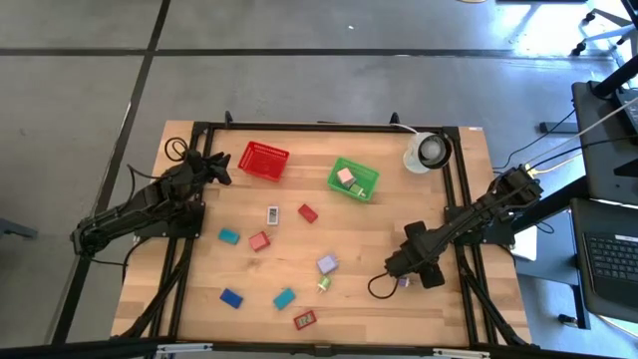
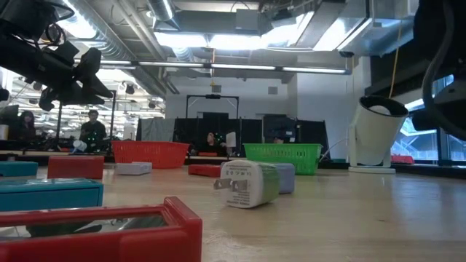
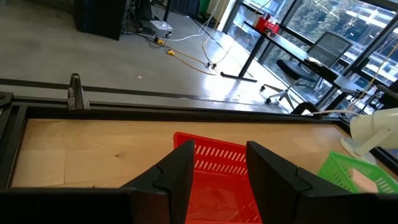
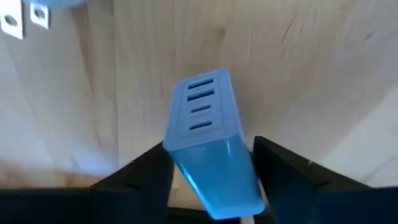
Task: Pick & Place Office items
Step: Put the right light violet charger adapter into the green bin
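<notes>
Several small office items lie scattered on the wooden table [image 1: 469, 299], among them a teal block [image 1: 229, 236], a red block [image 1: 307, 212], a lavender block [image 1: 327, 264] and a white plug [image 2: 247, 183]. My right gripper [image 1: 401, 276] hangs low over the table's right half, pointing steeply down. It is closing on a lavender-blue block [image 4: 208, 134] with slots on its top face. My left gripper [image 3: 221, 180] waits partly open and empty at the far left, above the table beside the red basket [image 1: 264, 161]. My right gripper has the lavender-blue block between its two fingers, one on each long side [image 4: 177, 155], toward the block's near end. The fingers [image 4: 143, 180] come from above, slanting down. The block's far end lies toward the wood; whether it is lifted I cannot tell.
A green basket [image 1: 353, 179] with a few pieces inside stands at the far middle. A white lamp is at the far right corner. A black frame [image 1: 329, 127] runs round the table. Bare wood lies between the baskets and the right gripper.
</notes>
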`<state>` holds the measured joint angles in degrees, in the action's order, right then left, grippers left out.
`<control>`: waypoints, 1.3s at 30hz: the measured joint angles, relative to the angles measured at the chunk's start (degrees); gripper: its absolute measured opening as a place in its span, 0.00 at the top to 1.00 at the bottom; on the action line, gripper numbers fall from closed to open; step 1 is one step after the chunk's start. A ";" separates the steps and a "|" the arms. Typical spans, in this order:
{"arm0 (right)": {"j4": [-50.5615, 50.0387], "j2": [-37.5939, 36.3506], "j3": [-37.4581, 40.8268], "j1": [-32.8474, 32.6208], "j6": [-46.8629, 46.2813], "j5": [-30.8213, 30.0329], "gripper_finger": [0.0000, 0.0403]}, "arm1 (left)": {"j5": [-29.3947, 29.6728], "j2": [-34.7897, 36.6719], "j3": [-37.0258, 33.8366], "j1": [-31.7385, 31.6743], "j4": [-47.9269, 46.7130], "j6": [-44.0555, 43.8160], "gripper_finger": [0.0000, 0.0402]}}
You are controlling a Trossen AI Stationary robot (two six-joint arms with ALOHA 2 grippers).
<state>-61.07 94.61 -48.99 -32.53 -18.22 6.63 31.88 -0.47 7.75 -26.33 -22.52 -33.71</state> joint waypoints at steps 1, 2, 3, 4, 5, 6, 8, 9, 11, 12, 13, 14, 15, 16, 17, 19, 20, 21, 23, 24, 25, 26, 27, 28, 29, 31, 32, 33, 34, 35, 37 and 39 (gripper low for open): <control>0.34 0.00 0.00 0.00 -0.56 -0.02 0.54 | 0.00 0.00 -0.01 -0.01 0.00 0.00 0.65; 0.55 0.00 0.00 0.00 -0.88 0.00 0.58 | 0.00 0.00 0.00 0.00 0.00 0.00 0.65; 0.55 0.00 0.00 0.01 -1.13 0.01 0.63 | 0.00 0.00 0.00 0.00 0.00 0.00 0.65; 0.45 0.00 0.00 0.02 -1.69 0.07 0.67 | 0.00 0.00 -0.01 0.00 0.00 0.00 0.65; 0.40 0.00 0.00 0.05 -2.32 0.21 0.71 | 0.00 0.00 -0.01 0.00 0.00 0.00 0.65; 0.40 0.00 -0.02 0.13 -3.18 0.33 0.71 | 0.00 0.00 -0.02 0.00 0.00 0.00 0.65; 0.42 0.00 -0.02 0.40 -5.30 0.74 0.71 | 0.01 0.00 0.00 -0.02 0.00 0.00 0.65; 0.45 0.00 -0.02 0.60 -6.59 1.29 0.71 | 0.00 0.00 0.00 0.00 0.00 0.00 0.65; 0.45 0.00 -0.07 1.06 -9.16 1.78 0.71 | 0.00 0.00 0.00 -0.02 0.00 0.00 0.65; 0.30 0.00 -0.29 1.29 -10.55 1.63 0.71 | 0.01 0.00 -0.01 -0.02 0.00 0.00 0.65; 0.04 0.00 -0.75 1.49 -11.61 1.12 0.71 | 0.00 0.00 -0.01 0.00 0.00 0.00 0.65; -0.01 -0.09 -1.39 1.67 -12.43 0.08 0.71 | 0.01 0.00 -0.01 -0.02 0.00 0.00 0.65; 0.04 -0.35 -2.14 1.92 -12.94 -1.08 0.71 | 0.01 0.00 -0.01 -0.01 0.00 0.00 0.65; -0.01 -0.70 -3.14 2.19 -13.34 -2.56 0.71 | 0.00 0.00 -0.01 -0.01 0.00 0.00 0.65; 0.03 -1.11 -4.29 2.60 -13.97 -4.40 0.71 | 0.00 0.00 -0.01 -0.01 0.00 0.00 0.65; -0.01 -2.30 -6.58 3.62 -14.89 -8.52 0.71 | 0.00 0.00 -0.02 0.00 0.00 0.00 0.65; -0.06 -3.03 -7.88 4.28 -15.41 -10.80 0.71 | 0.00 0.00 0.00 0.00 0.00 0.00 0.65; 0.00 -3.75 -9.25 5.08 -15.89 -13.13 0.71 | 0.00 0.00 -0.02 -0.02 0.00 0.00 0.65; 0.00 -5.19 -12.04 7.07 -16.65 -17.95 0.71 | 0.02 -0.01 0.00 -0.01 0.00 0.00 0.65; 0.12 -5.90 -13.52 8.18 -17.07 -20.65 0.71 | 0.00 -0.02 -0.01 0.00 0.00 0.00 0.65; 0.38 -6.65 -15.13 9.38 -17.25 -23.28 0.71 | 0.01 -0.02 0.00 -0.01 0.00 0.00 0.65; 0.85 -7.31 -16.80 10.57 -17.35 -26.15 0.71 | 0.00 -0.02 0.00 -0.02 0.00 0.00 0.65; 1.39 -7.88 -18.47 11.75 -17.35 -29.07 0.71 | 0.00 -0.02 -0.02 0.00 0.00 0.00 0.65; 1.95 -8.34 -20.17 12.89 -17.35 -31.90 0.71 | 0.00 -0.02 -0.01 -0.02 0.00 0.00 0.65; 2.74 -8.59 -22.07 13.95 -17.30 -34.79 0.71 | 0.01 -0.02 0.00 0.00 0.00 0.00 0.65; 4.43 -8.72 -25.97 15.78 -16.91 -40.69 0.71 | 0.00 -0.02 -0.01 -0.01 0.00 0.00 0.65; 5.48 -8.74 -27.96 16.56 -16.43 -43.76 0.71 | 0.01 -0.02 0.00 0.00 0.00 0.00 0.65; 7.06 -8.75 -29.76 17.24 -15.74 -46.70 0.71 | 0.00 -0.02 0.00 -0.02 0.00 0.00 0.65; 9.35 -8.76 -31.39 17.84 -14.71 -49.37 0.71 | 0.00 -0.02 0.00 0.00 0.00 0.00 0.65; 11.86 -8.77 -32.75 18.41 -13.52 -51.66 0.71 | 0.01 -0.02 -0.01 -0.02 0.00 0.00 0.65; 17.50 -8.79 -35.23 19.37 -9.99 -54.74 0.71 | 0.02 0.00 -0.02 -0.02 0.00 0.00 0.65; 22.76 -8.79 -37.28 20.12 -5.69 -55.11 0.70 | 0.01 -0.02 0.00 -0.01 0.00 0.00 0.65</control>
<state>-38.31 85.82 -86.27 -12.41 -23.91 -48.48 31.89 -0.49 7.75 -26.34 -22.52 -33.71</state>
